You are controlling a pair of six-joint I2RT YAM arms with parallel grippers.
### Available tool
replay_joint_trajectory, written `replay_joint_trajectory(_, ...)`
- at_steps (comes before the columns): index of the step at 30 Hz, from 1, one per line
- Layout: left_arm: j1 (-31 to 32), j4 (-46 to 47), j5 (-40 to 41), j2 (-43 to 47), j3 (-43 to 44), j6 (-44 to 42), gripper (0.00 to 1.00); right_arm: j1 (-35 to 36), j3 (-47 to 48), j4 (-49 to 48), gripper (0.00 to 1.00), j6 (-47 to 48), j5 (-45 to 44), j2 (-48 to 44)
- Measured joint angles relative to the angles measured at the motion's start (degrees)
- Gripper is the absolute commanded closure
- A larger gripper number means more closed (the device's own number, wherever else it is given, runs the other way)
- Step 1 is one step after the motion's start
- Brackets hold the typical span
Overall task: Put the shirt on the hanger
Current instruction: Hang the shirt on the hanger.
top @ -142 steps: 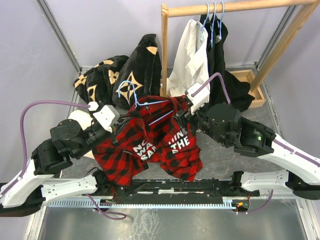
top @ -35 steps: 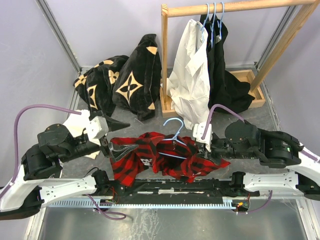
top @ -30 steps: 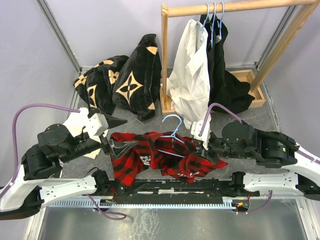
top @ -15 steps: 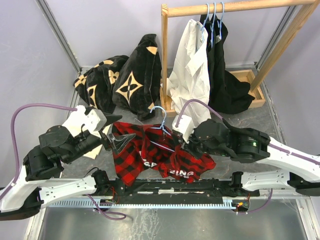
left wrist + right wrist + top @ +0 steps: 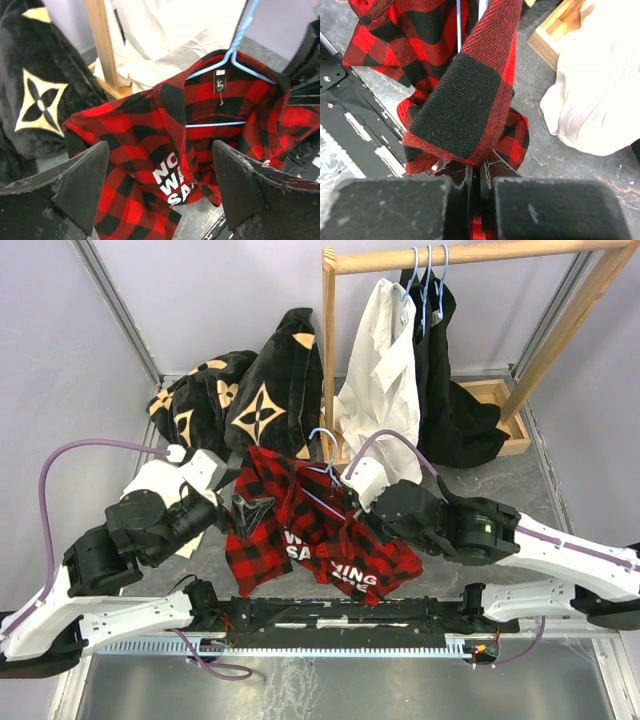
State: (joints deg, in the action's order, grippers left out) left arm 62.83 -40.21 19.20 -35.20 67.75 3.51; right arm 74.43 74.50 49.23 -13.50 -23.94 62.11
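The red-and-black plaid shirt [image 5: 300, 535] with white lettering hangs from the light-blue wire hanger [image 5: 322, 445], lifted off the table in front of the rail. In the left wrist view the shirt [image 5: 150, 135] drapes over the hanger [image 5: 235, 50], collar round the wire neck, left side sagging. My right gripper [image 5: 347, 498] is shut on the shirt's shoulder fabric [image 5: 465, 95]; its jaws [image 5: 480, 182] pinch the cloth, with a bit of blue wire [image 5: 458, 25] above. My left gripper [image 5: 250, 512] stands open just left of the shirt, fingers [image 5: 82, 180] wide apart and holding nothing.
A pale wooden rail [image 5: 450, 255] stands at the back with a white shirt [image 5: 385, 380] and dark clothes on blue hangers. Black fabric with tan flower motifs [image 5: 250, 390] is heaped at the back left. A wooden base tray [image 5: 495, 390] lies behind the right arm.
My right gripper has moved down; the shirt now hangs with its lettering showing. My left gripper came down alongside and opened.
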Motion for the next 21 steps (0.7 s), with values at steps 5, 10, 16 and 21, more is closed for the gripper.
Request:
replay_joint_trajectory(5,0.0,-0.7,6.7,-3.9,-0.2,3.1,0.04,-0.7,3.4,1.4,1.00,-0.9,-1.7,3.8)
replay_joint_trajectory(10,-0.6,-0.9,10.3,-9.6,-0.8,4.1,0.02,-5.0,3.4,1.8,1.00,-1.5,0.3,3.7)
replay_joint_trajectory(16,-16.2,0.2,2.4,-13.9,-3.4,4.3,0.02,-12.4,3.4,1.2,1.00,-1.3,7.8,3.7)
replay_joint_trajectory(21,-31.7,1.4,-9.4,-16.7,-5.5,4.6,0.02,-14.6,3.4,0.7,1.00,0.7,12.4,3.6)
